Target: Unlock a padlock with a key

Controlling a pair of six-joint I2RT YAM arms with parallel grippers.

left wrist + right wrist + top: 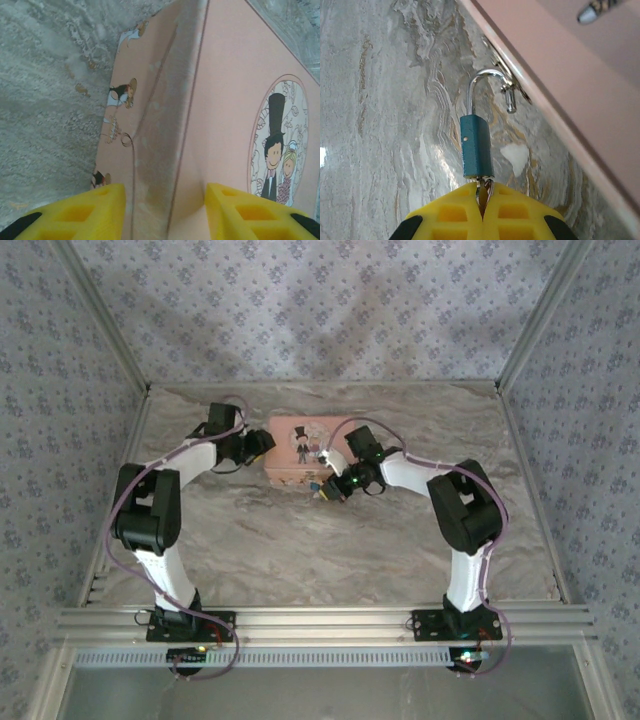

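At the front wall of the pink rectangular tin with the cartoon couple [220, 100], just above the grey marbled surface [380, 125], the tiny blue-teal padlock [476, 147] pointed its silver shackle [480, 80] at the tin's thin metal hasp [501, 62]. The right gripper [482, 196] had its yellow jaws pressed together on a small metal key [483, 186] seated in the bottom of the lock body. One leg of the shackle appeared to stand free of the body, so the unlocking turn looked done or all but done. Whether that free end passed through the hasp could not be told. The left gripper [162, 195] straddled the tin's lid edge with its jaws partly apart. Whether they pressed on the tin was unclear. The next move probably called for a steady tin and a gentle pull or twist on the key to swing the shackle clear of the hasp.
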